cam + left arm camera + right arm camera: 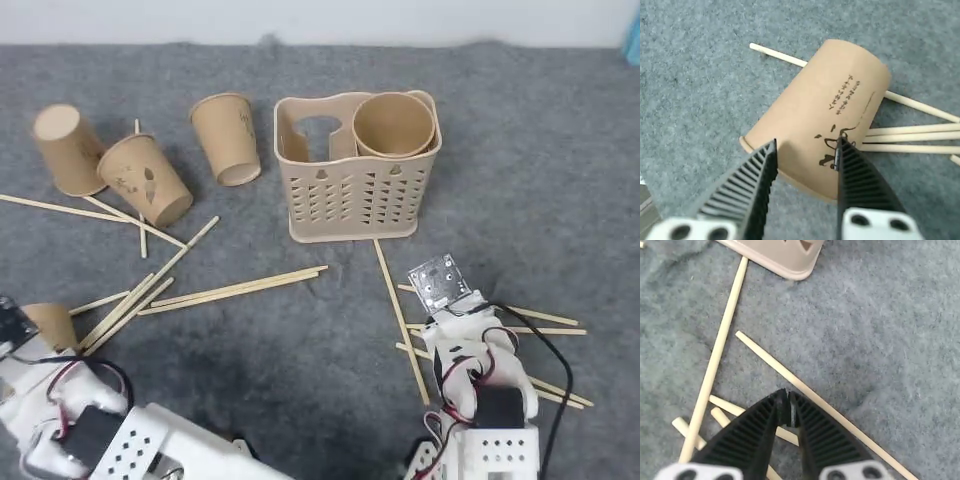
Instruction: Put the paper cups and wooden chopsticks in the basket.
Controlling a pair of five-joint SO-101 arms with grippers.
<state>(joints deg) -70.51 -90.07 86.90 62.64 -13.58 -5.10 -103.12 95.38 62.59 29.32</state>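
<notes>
Ok, left claw (807, 150) is apart, hovering over the brown paper cup (825, 105), which lies on its side on the grey felt-like surface (690, 75). In the high view the same cup (48, 322) sits at the near left corner. The claw is not closed on it yet. The cup rests across one thin wooden chopstick (777, 55), with three more sticks (915, 140) just beside its base end.

Step in hand, as I read it: grab this cup. Both fingers (855, 175) look to sit above the cup wall near the rim, and the claw line runs skewed to the cup's axis. I'd turn the wrist square across the body, open wide enough to clear both sides, then drop until the tips pass the widest part. Close soft: the paper wall will likely crush, and near the rim it should be stiffest. Risk: the cup rolls off the stick underneath when touched.

Right claw (788, 401) is together, nothing clamped that I can see, low over loose chopsticks (715, 355) just off the corner of the beige slotted plastic basket (782, 261). The basket (350, 205) stands upright mid-surface with one paper cup (393, 125) already in its right-hand section. Three more cups (145, 178) lie well to its left. Most of the job is left.
</notes>
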